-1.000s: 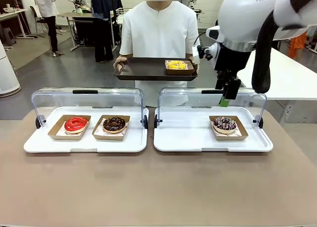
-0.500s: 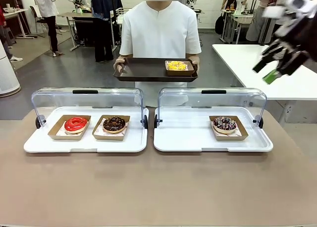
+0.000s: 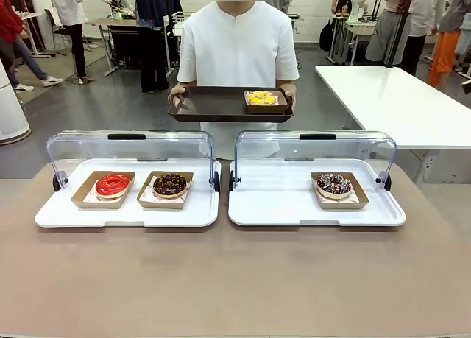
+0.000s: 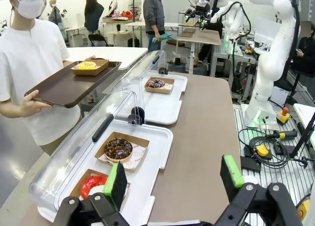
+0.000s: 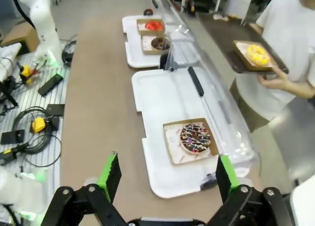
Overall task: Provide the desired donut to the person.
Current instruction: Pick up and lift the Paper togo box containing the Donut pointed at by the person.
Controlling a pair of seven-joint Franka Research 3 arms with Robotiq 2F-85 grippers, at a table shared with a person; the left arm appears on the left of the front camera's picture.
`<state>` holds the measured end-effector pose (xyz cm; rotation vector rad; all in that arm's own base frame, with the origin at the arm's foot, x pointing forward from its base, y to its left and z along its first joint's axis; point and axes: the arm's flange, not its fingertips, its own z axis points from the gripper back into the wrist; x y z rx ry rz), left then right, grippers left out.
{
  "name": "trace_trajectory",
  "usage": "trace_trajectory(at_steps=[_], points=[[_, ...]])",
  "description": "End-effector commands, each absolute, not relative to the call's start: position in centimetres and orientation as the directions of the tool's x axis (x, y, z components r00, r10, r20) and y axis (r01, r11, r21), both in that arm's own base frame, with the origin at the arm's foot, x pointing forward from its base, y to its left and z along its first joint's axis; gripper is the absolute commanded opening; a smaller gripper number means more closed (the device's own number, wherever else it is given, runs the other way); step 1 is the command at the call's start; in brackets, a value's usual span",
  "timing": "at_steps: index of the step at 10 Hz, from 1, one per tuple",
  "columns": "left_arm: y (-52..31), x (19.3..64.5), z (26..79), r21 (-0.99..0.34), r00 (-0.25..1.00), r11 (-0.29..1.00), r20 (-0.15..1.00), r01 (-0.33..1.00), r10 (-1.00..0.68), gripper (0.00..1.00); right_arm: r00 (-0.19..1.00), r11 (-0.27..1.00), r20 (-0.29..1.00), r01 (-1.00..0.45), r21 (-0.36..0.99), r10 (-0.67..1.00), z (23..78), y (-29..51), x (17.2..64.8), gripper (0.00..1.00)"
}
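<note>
The person (image 3: 237, 51) stands at the far side holding a brown tray (image 3: 210, 106); on it a yellow donut (image 3: 262, 97) lies in a cardboard box. A red donut (image 3: 112, 184) and a chocolate donut (image 3: 170, 184) sit in boxes on the left white tray (image 3: 81, 216). A sprinkled chocolate donut (image 3: 334, 185) sits on the right white tray (image 3: 272, 205). My left gripper (image 4: 173, 179) hangs open high up, left of the red donut (image 4: 93, 185). My right gripper (image 5: 167, 174) is open and high, short of the sprinkled donut (image 5: 195, 137).
Clear lids (image 3: 129, 148) stand swung open behind both white trays. A white table (image 3: 390, 102) is at the back right. Cables and tools (image 5: 34, 117) lie on the robot's side. My right arm's white body (image 4: 275, 63) rises beside the table. Other people move about in the background.
My right arm, which hung over the back of the right white tray, has swung up and to the right and left the front view. Person, tray and donuts have not moved.
</note>
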<state>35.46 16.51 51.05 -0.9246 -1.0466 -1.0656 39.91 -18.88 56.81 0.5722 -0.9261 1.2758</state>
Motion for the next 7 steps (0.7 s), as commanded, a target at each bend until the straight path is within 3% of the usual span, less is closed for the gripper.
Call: trace_trajectory(at_steps=[1, 7], points=[[16.6, 35.3, 51.2, -0.085, 0.137, 0.233, 0.966, 0.969, -0.219, 1.0, -0.013, 0.193, 0.88, -0.974, -0.119, 0.475, 54.8, -21.5, 39.9, 1.0], [16.6, 35.3, 51.2, -0.085, 0.137, 0.233, 0.966, 0.969, -0.219, 1.0, 0.016, 0.138, 0.893, -0.989, -0.052, 0.45, 52.8, -23.6, 40.3, 1.0]])
